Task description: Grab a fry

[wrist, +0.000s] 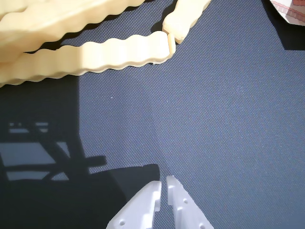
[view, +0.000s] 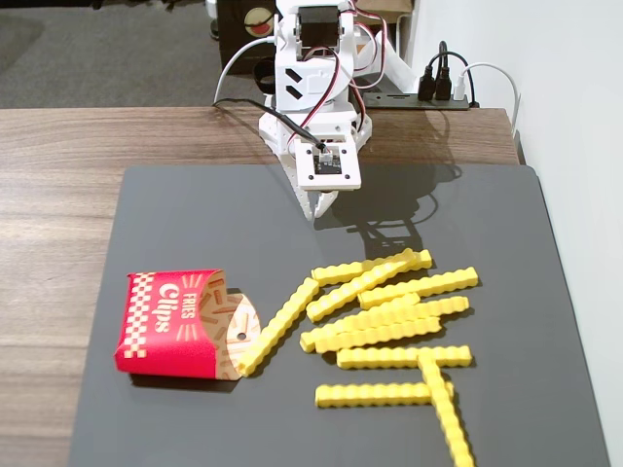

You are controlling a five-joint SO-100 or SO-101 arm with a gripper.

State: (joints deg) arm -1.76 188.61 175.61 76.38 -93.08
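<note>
A: In the fixed view the hand (view: 322, 206) hangs over the dark mat (view: 175, 214) at about twelve o'clock from the pile of fries (view: 389, 311). Where is the fry it would take?

B: Probably the nearest fry (wrist: 100, 57), which in the wrist view lies at eleven o'clock from the fingertips (wrist: 151, 191), well apart from them. The hand is nearly closed, only a sliver between the tips, and it holds nothing.

A: So what could go wrong?

B: Likely a descent with the fingers that narrow; they would jab the fry instead of straddling it. The sticks also overlap (several touch or cross), so a squeeze could catch two, or nudge a neighbour away.

A: And the materials?

B: Glossy yellow plastic, long and thin with wavy crinkled edges, probably slippery. The mat is finely woven and matte, over a wood-grain counter (view: 58, 195). The red carton (view: 175, 323) lies on its side at nine o'clock from the pile.
</note>
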